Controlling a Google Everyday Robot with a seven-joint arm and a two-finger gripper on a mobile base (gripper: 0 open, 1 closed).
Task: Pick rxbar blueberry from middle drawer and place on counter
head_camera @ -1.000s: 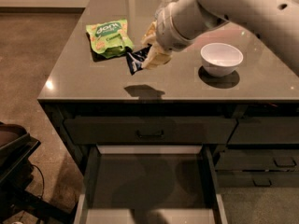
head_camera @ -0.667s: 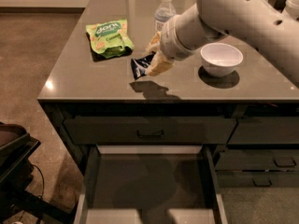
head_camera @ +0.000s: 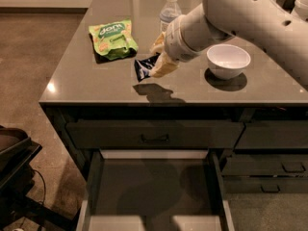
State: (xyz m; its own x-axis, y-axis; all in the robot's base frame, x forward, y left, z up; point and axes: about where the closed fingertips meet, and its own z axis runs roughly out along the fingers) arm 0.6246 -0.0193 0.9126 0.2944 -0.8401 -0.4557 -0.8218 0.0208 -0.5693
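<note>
**Bar pinched above counter**

Counter (head_camera: pixel 86 76) lies under the gripper (head_camera: pixel 154 60). The open middle drawer (head_camera: pixel 154 189) is well below it and nearer the camera. White bowl (head_camera: pixel 228 60) right of it, green bag (head_camera: pixel 113 38) left, bottle (head_camera: pixel 169 11) behind. Fingers pinch the rxbar blueberry (head_camera: pixel 143 67), held just off the surface.

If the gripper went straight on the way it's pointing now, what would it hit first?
Probably the counter: the gripper, holding the rxbar blueberry above it, points downward at bare stone. Height is hard to judge.
</note>
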